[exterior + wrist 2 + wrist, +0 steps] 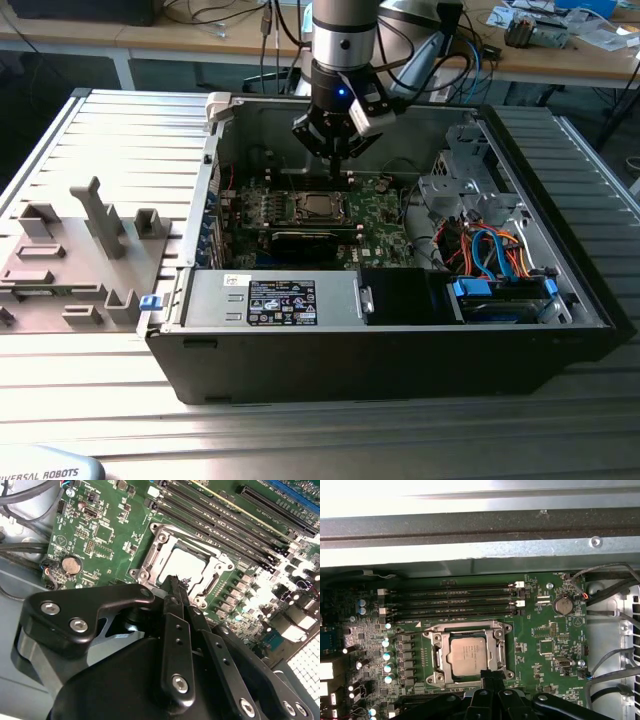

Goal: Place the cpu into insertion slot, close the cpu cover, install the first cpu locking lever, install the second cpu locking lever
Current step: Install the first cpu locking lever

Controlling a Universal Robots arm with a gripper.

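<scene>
Chip [466, 653] lies flat in socket [436, 656], top face up, square, so we see no long axis. Cover [496, 650] is down around it. Gripper [175, 587] hangs at the socket edge, fingers together, holding nothing, inside the computer case [400, 330].

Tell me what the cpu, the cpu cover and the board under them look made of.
The cpu: dull silver-grey top, likely brushed metal. The cpu cover: thin silvery plate with bright glints, apparently stamped steel. The circuit board: glossy green laminate, probably fibreglass, studded with soldered parts.
</scene>
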